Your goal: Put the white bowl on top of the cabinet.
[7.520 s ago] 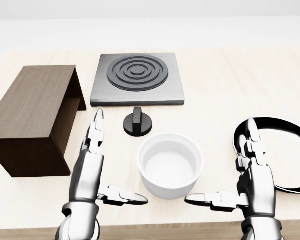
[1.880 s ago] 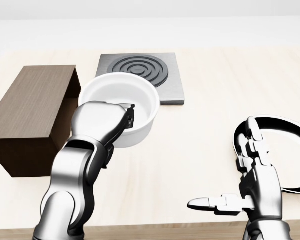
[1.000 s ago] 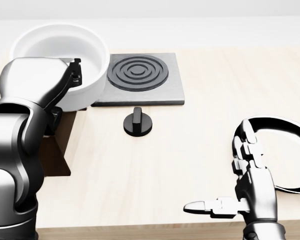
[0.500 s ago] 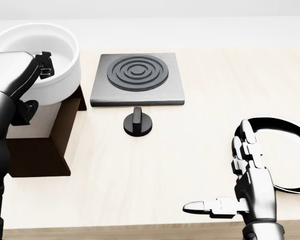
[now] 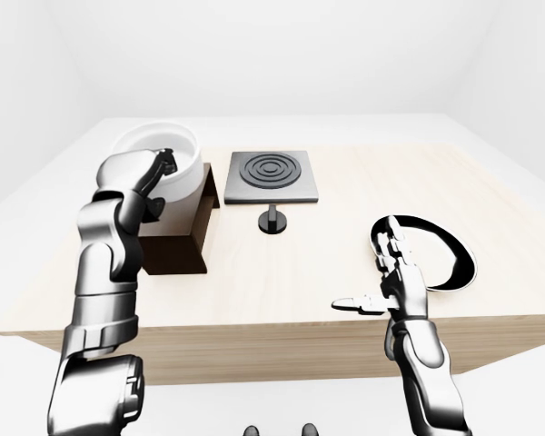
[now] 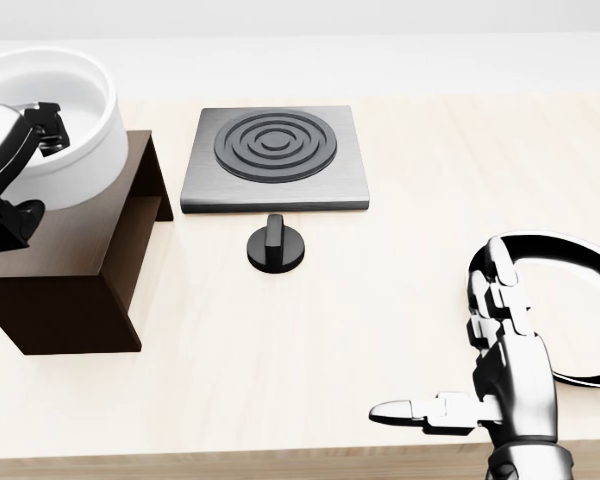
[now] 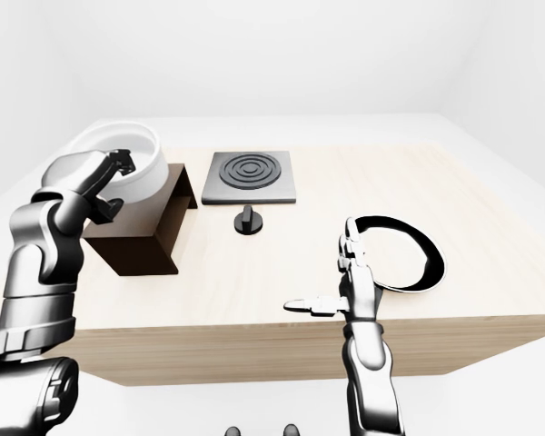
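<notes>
I see no brand, label or writing on anything in these views.

My left hand (image 7: 109, 177) grips the rim of the white bowl (image 6: 55, 110), fingers (image 6: 48, 125) hooked over the rim into the bowl's inside. The bowl stands over the top of the dark wooden cabinet (image 6: 75, 255), at the upper left of the head view; I cannot tell whether its base touches the cabinet top, because my own arm hides that edge. The head view cuts off the bowl's left side and most of my left arm.

My right hand (image 6: 480, 375) is spread wide and holds nothing, thumb pointing left, hovering above the lower right of the desk (image 6: 380, 260). It partly covers a black pan (image 5: 436, 259) with a white inside, whose right side runs out of the head view.

At upper centre of the head view lies a grey square hotplate (image 6: 275, 155) with black rings. Just below it stands a black knob (image 6: 275, 243), apart from the plate.
</notes>
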Robot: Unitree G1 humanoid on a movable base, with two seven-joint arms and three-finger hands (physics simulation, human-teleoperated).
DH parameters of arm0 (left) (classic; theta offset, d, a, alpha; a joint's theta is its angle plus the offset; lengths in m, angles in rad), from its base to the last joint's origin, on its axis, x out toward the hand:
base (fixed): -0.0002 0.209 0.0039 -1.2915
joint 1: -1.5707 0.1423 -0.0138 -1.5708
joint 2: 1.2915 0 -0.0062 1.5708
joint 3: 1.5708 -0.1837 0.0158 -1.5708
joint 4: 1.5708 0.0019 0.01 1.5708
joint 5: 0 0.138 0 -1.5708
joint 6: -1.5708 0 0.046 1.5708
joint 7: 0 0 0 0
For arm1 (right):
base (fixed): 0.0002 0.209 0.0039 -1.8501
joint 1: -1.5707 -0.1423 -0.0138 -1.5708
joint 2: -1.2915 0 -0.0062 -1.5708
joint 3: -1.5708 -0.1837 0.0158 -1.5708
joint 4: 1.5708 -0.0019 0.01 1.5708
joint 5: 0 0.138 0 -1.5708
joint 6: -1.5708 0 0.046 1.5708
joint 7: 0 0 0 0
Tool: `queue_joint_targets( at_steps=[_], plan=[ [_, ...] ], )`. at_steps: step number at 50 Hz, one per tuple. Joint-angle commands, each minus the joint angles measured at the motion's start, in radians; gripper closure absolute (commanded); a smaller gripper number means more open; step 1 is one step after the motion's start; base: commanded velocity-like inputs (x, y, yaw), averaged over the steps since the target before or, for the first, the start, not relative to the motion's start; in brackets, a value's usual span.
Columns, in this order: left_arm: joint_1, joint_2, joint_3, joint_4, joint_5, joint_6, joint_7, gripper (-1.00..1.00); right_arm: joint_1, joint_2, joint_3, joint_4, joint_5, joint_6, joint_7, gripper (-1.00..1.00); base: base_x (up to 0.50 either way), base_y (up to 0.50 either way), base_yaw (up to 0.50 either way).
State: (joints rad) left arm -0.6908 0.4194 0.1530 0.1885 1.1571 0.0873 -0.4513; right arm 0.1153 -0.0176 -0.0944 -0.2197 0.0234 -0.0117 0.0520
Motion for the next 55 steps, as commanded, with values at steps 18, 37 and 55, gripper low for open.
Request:
queue_joint_targets(
  at_steps=[18, 37, 55],
  plan=[
    [-0.057, 0.058, 0.005, 0.272, -0.140, 0.000, 0.261, 1.00, -0.003, -0.001, 0.000, 0.000, -0.001, 0.002, -0.003, -1.00, 0.00, 0.00, 0.00],
    [-0.084, 0.061, -0.019, 0.403, -0.187, 0.000, 0.370, 1.00, -0.002, 0.001, 0.006, 0.004, -0.006, -0.003, -0.005, -1.00, 0.00, 0.00, 0.00],
    [-0.099, 0.060, -0.030, 0.483, -0.213, 0.000, 0.450, 1.00, 0.003, 0.001, 0.005, -0.001, -0.005, -0.003, -0.002, -1.00, 0.00, 0.00, 0.00]
  ],
)
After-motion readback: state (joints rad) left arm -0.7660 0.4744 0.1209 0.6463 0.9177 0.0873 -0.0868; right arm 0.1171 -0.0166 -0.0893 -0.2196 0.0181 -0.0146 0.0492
